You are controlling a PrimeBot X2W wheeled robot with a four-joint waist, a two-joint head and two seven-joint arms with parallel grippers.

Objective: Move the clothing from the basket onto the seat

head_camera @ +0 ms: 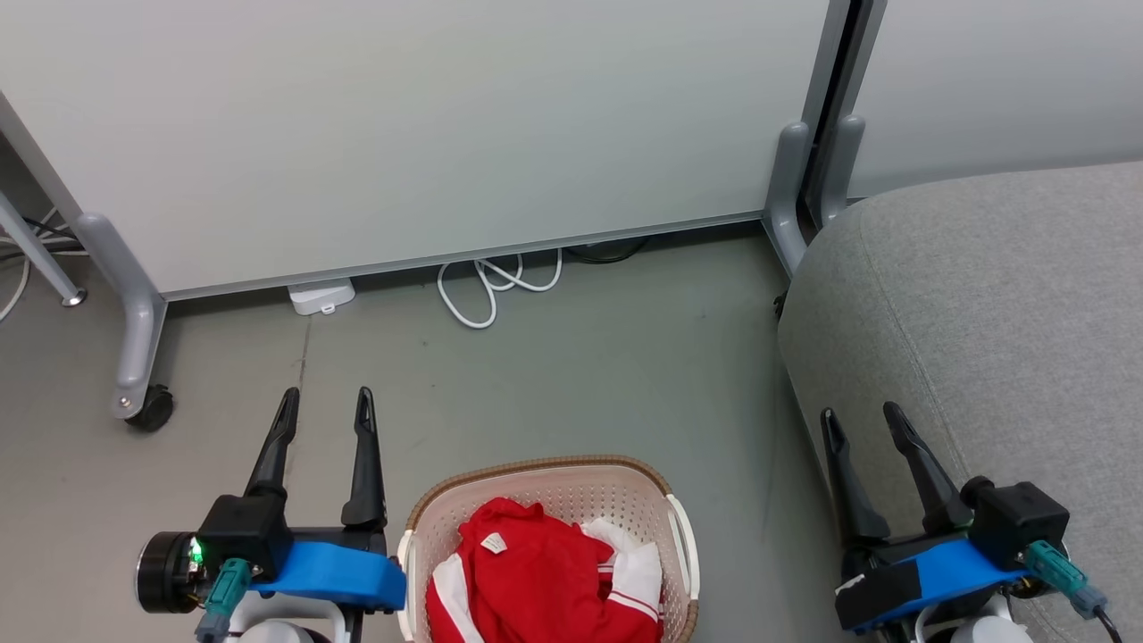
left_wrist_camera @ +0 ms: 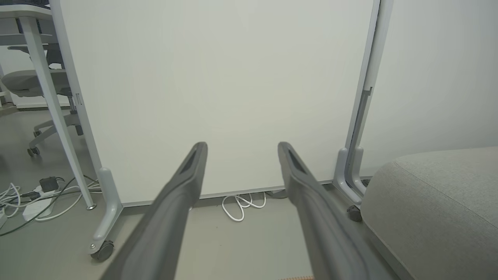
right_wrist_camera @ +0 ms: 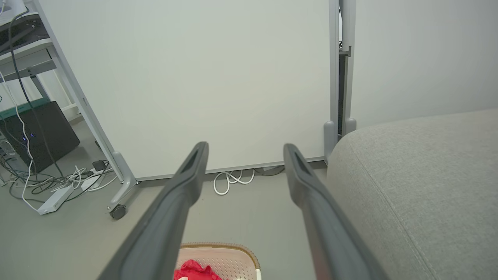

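Inside, bright red clothing, white-striped, fills the basket.

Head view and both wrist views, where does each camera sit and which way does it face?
Head view: on the robot's head, facing forward and down at the basket of red clothing and the grey sofa; left gripper and right gripper show, open.
Left wrist view: on the left wrist, facing along its two fingers toward the white partition panel.
Right wrist view: on the right wrist, facing along its fingers toward that panel, basket below.
Both wrist views share the panel, the coiled white cable and the sofa.
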